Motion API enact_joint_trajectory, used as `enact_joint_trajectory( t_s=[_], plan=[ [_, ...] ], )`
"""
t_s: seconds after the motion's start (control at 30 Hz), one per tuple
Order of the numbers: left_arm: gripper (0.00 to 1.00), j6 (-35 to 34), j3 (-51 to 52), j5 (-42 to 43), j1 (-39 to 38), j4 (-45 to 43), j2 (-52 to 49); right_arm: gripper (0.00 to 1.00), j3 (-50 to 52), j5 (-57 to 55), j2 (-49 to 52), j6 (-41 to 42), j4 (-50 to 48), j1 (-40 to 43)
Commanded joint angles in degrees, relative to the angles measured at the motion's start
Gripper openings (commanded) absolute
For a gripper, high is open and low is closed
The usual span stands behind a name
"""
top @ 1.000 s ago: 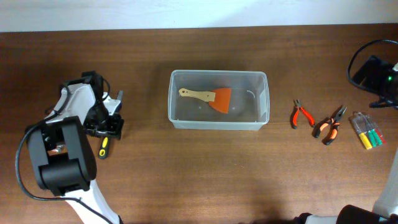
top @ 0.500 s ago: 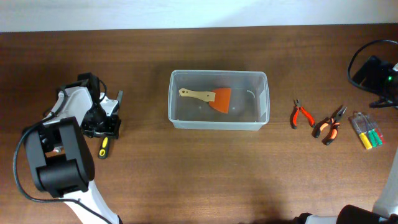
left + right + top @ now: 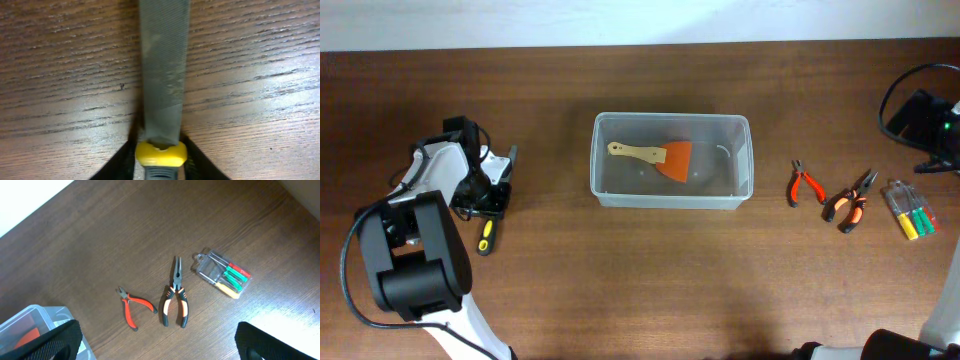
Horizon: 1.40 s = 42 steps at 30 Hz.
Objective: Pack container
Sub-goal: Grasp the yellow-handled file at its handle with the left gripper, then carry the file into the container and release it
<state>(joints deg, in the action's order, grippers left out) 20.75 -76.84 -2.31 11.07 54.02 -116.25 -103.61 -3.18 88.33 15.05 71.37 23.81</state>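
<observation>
Your left hand (image 3: 488, 202) is down on the brown wooden tabletop (image 3: 620, 290) at the left. Its black fingers (image 3: 120, 162) sit tight against both sides of the flat grey metal file with a yellow-and-black handle (image 3: 162, 75), clamped at the yellow collar, and the file lies flat on the wood. Your right hand (image 3: 160, 342) hangs above the right end, fingers spread wide, holding nothing. The large clear plastic rectangular container (image 3: 670, 202) stands mid-tabletop, well apart from both hands, with an orange scraper with a pale wooden handle (image 3: 677, 158) inside. To its right lie small red-handled pliers (image 3: 805, 186), orange-and-black long-nose pliers (image 3: 850, 205) and a small clear case of yellow and green bits (image 3: 910, 216)
</observation>
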Motion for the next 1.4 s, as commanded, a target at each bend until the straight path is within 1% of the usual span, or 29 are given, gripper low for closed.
enact_joint_trajectory(
  t_s=[0.0,0.17,0.27,0.4,0.53,0.67,0.83,1.0,1.1,1.27,1.37],
  plan=[
    [0.24,0.5,1.9,1.1,0.2,-0.7,-1.5,0.99,0.1,-0.1,0.2,0.5,0.0,0.3],
    [0.15,0.6,1.9,1.1,0.2,-0.7,-1.5,0.99,0.1,-0.1,0.2,0.5,0.0,0.3],
    [0.02,0.6,1.8,1.1,0.2,-1.2,-1.5,0.99,0.1,-0.1,0.2,0.5,0.0,0.3],
    [0.02,0.6,0.9,1.1,0.1,-0.8,-1.4,0.99,0.1,-0.1,0.2,0.5,0.0,0.3],
    [0.02,0.6,-3.5,1.1,-0.7,3.2,-0.7,0.99,0.1,-0.1,0.2,0.5,0.0,0.3],
    [0.02,0.6,-10.3,1.1,-2.2,7.4,0.8,0.99,0.1,-0.1,0.2,0.5,0.0,0.3],
    [0.02,2.2,-22.7,1.1,-5.9,12.8,3.2,0.98,0.1,-0.1,0.2,0.5,0.0,0.3],
    [0.02,9.2,-38.4,6.8,-13.6,19.0,4.0,0.99,0.1,-0.1,0.2,0.5,0.0,0.3],
    [0.02,14.2,-44.1,7.5,-20.0,19.0,4.0,0.99,0.1,-0.1,0.2,0.5,0.0,0.3],
    [0.02,26.6,-45.7,7.5,-30.9,17.8,3.8,0.99,0.1,-0.1,0.2,0.5,0.0,0.3],
    [0.02,31.4,-45.7,7.5,-35.6,16.7,3.0,0.99,0.1,-0.1,0.2,0.5,0.0,0.3]
  ],
)
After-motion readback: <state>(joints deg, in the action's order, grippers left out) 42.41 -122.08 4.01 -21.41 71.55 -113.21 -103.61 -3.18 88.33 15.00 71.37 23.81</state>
